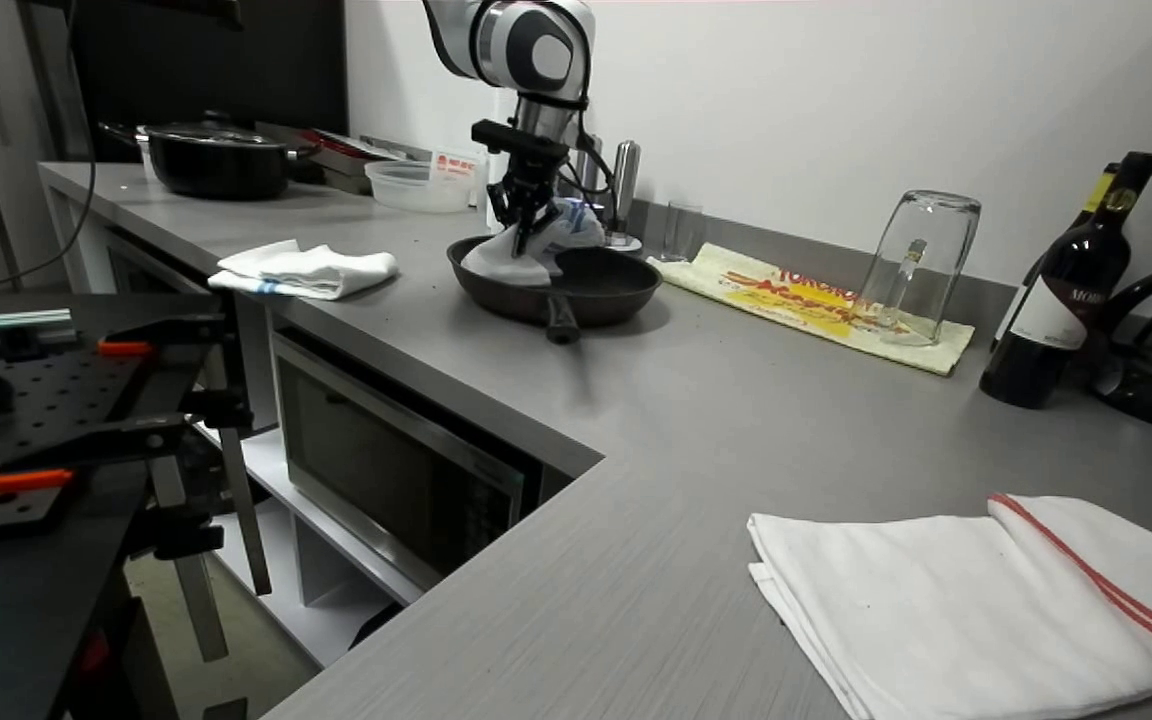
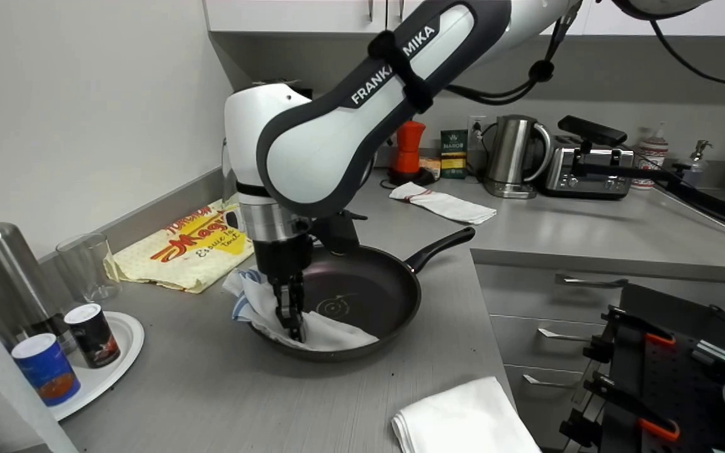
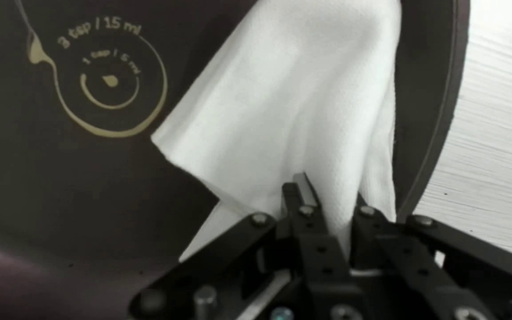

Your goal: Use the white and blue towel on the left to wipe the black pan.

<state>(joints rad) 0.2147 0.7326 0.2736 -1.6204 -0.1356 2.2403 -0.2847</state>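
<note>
White-and-blue towel [image 2: 332, 333]: being grasped by the hand [image 3: 329, 200], lying partly inside the black pan [image 2: 369, 292]. Bunching past its rim.

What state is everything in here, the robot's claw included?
Pan: upright, uncovered
Held towel: bunched, partly in the pan
Gripper: closed on the held towel
Other blue-striped towel: folded
Red-striped towel: folded
Mug: seems upside down
Pot: lid on
Microwave: door shut
Drawers: shut
Wine bottle: upright, opened or not unclear
Kettle: upright, on or off unclear
</note>
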